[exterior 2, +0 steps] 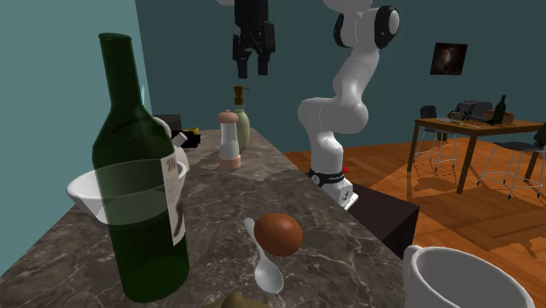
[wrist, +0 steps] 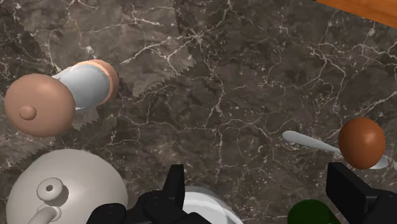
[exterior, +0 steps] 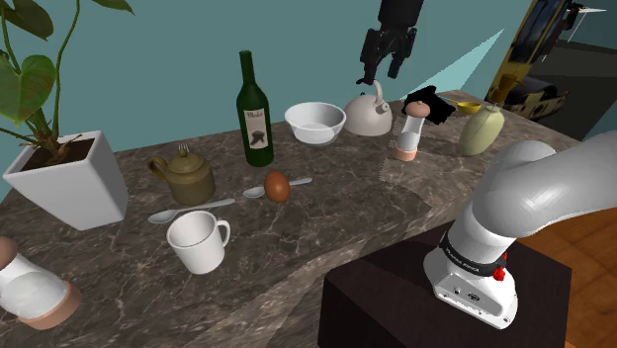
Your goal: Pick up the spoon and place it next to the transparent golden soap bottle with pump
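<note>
Black gripper [exterior: 382, 71] hangs high over the back of the counter [exterior: 415, 203] — jaws spread wide, nothing between them, nothing held. Roughly below it we see the white kettle [exterior: 368, 114] and the pepper mill [exterior: 406, 130], so it is not over the target yet.

Key relation: the spoon [exterior: 300, 182] lies down and to the shoulder view's left of the gripper, toward the counter's near edge, past the white bowl [exterior: 314, 121]. Its long axis runs roughly along the counter, with the handle end on the gripper's side and the bowl end away. A brown egg [exterior: 278, 186] sits over its middle, apparently touching. We judge the free handle the only clean grasp spot, with the fingers set across that axis.

A second spoon [exterior: 193, 209] lies further left beside the mug [exterior: 198, 242]. We can't tell which one is meant, though the egg one is nearer.

The yellowish soap bottle [exterior: 482, 130] stands on the opposite side, just right of the mill in the shoulder view — so we pick one way and carry back the other.

Surface: dark veined marble, crowded, with wine bottle [exterior: 254, 114], teapot [exterior: 186, 176] and potted plant [exterior: 69, 178]. Room: teal walls [exterior: 178, 59], wood floor [exterior 2: 455, 227], a table [exterior 2: 455, 129] far off in the second exterior view.
</note>
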